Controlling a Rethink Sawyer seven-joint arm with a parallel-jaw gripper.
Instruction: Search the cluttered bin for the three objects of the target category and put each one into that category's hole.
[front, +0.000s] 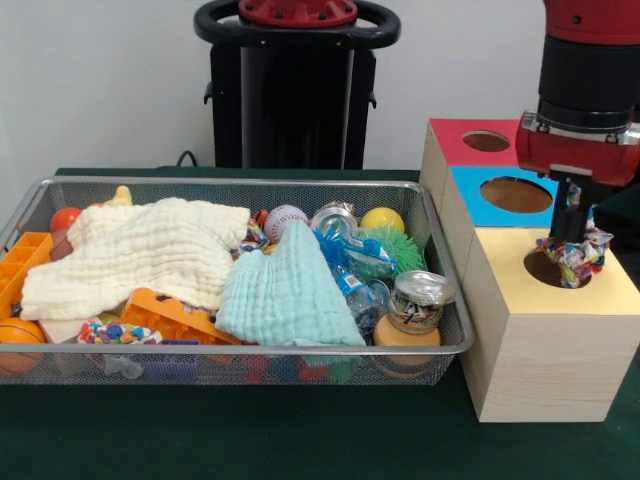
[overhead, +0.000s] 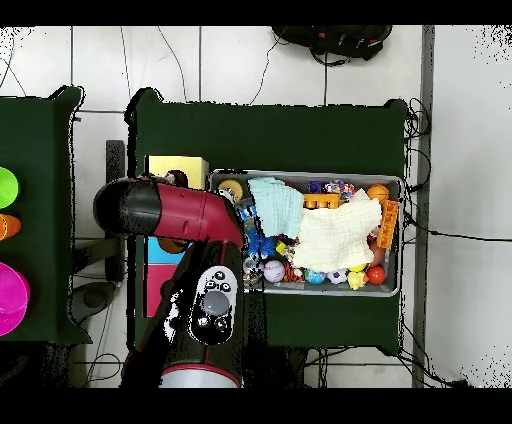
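My gripper (front: 571, 236) is shut on a knotted rope bundle (front: 573, 254) of white, red, blue and green strands. It holds the bundle right over the round hole of the yellow-topped box (front: 560, 295), at the hole's rim. The blue-topped hole (front: 515, 193) lies just behind it and is empty. The wire mesh bin (front: 240, 182) stands to the left. A second rope bundle (front: 119, 332) lies at the bin's front left. Another colourful rope piece (front: 254, 237) peeks out beside the baseball. In the overhead view my arm (overhead: 170, 211) hides the gripper and most of the boxes.
The bin holds a cream cloth (front: 140, 250), a pale blue cloth (front: 287, 290), orange plastic pieces (front: 170, 315), a spiky green ball (front: 392, 248), a baseball (front: 285, 220), a jar (front: 415, 315) and crinkly wrappers. The red-topped box (front: 470, 140) stands furthest back.
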